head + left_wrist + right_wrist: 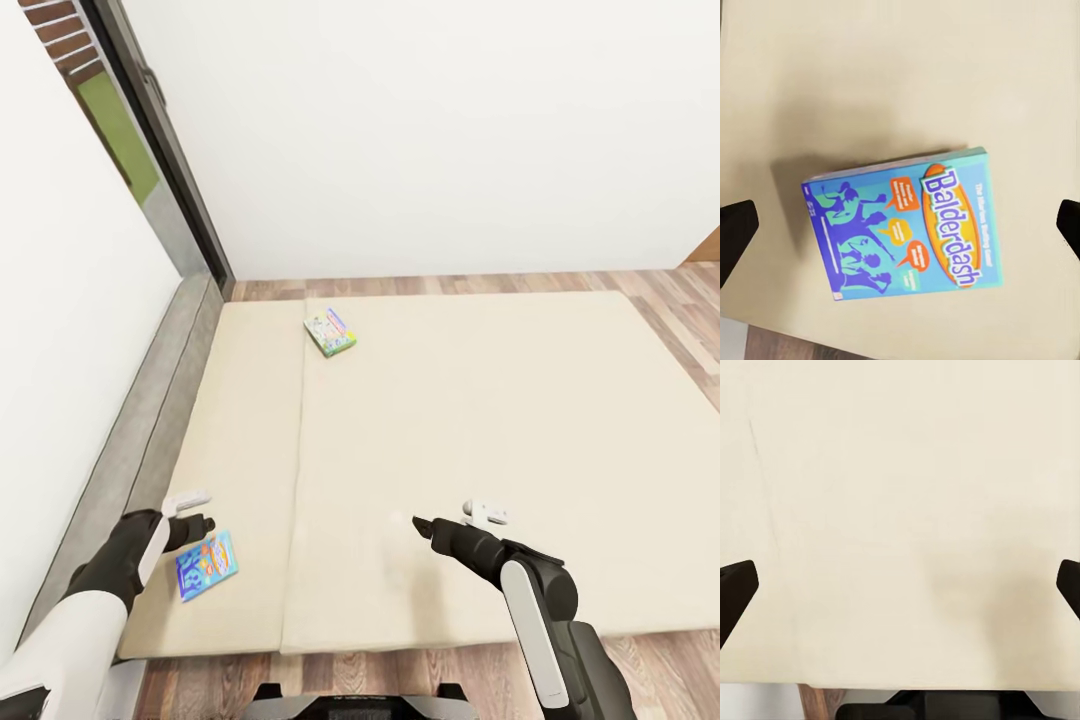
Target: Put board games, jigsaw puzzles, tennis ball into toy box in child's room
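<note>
The robot is standing at the foot of the bed (pixel 450 450), head camera looking down over the beige mattress. The grey headboard (pixel 150 420) is running along the left side against the white wall, with a dark-framed window (pixel 150 130) beyond it. Wood-plank floor (pixel 400 670) is showing at the near edge and on the far side of the mattress.

Two board games are lying flat on the bed. The blue game box (pixel 207 564), lettered "Balderdash" in the left wrist view (pixel 904 225), is sitting near the near-left corner of the mattress, close to its edge. The green-white game box (pixel 330 332) is resting well apart from it, toward the far side, just beside the seam between the two mattress sections.

The left gripper (pixel 200 522) is hovering just above and beside the blue box, not touching it. In the left wrist view its two dark fingertips (pixel 736 229) are standing wide apart at either side of the frame, with the box lying between them below — jaws released, holding nothing.

The right gripper (pixel 422 524) is hanging over bare mattress near the middle of the near edge. Its fingertips (pixel 736 589) are likewise spread wide, released, with plain beige surface under them.
</note>
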Controlling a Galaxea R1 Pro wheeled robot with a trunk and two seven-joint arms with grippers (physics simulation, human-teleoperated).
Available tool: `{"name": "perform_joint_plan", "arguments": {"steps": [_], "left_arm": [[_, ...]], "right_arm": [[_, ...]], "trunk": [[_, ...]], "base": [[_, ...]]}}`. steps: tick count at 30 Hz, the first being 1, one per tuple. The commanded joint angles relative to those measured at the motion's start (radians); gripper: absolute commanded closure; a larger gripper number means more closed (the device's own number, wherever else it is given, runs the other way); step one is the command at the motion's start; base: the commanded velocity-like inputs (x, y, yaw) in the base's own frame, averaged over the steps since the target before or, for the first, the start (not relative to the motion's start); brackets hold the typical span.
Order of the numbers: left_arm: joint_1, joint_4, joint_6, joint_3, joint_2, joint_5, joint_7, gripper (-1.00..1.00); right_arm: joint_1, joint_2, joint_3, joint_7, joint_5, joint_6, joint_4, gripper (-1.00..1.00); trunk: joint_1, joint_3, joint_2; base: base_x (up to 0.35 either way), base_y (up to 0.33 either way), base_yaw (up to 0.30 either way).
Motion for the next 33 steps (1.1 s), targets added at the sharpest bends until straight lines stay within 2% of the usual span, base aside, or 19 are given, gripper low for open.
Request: {"name": "perform_joint_plan", "arguments": {"steps": [1, 9, 20, 23, 28, 33], "left_arm": [[0.000, -0.005, 0.003, 0.002, -0.002, 0.000, -0.002, -1.00], [-0.001, -0.012, -0.044, 0.001, -0.004, 0.000, -0.001, -1.00], [0.000, -0.012, -0.072, -0.002, -0.004, 0.000, -0.001, -1.00], [0.000, -0.012, -0.078, -0.002, -0.004, 0.000, -0.001, -1.00], [-0.001, -0.012, -0.081, -0.003, -0.005, 0.000, -0.001, -1.00], [0.000, -0.012, -0.081, -0.004, -0.005, 0.000, -0.001, -1.00]], "right_arm": [[-0.001, 0.001, -0.001, -0.007, -0.009, 0.004, -0.001, -1.00], [-0.002, -0.002, -0.002, -0.006, -0.009, 0.005, -0.001, -1.00], [-0.002, -0.006, -0.002, 0.007, -0.009, 0.013, -0.001, -1.00], [-0.002, -0.010, -0.004, 0.057, -0.009, 0.017, -0.001, -1.00], [-0.002, -0.018, -0.016, 0.264, -0.009, 0.020, -0.001, -1.00], [-0.002, -0.019, -0.041, 0.368, -0.008, 0.019, -0.001, -1.00]], "trunk": [[0.000, -0.003, -0.001], [0.000, -0.016, -0.001], [0.000, -0.033, -0.001], [0.000, -0.038, -0.001], [0.000, -0.046, -0.001], [0.000, -0.050, -0.001]], "base": [[0.000, 0.000, 0.000], [0.000, 0.000, 0.000], [0.000, 0.000, 0.000], [0.000, 0.000, 0.000], [0.000, 0.000, 0.000], [0.000, 0.000, 0.000]]}}
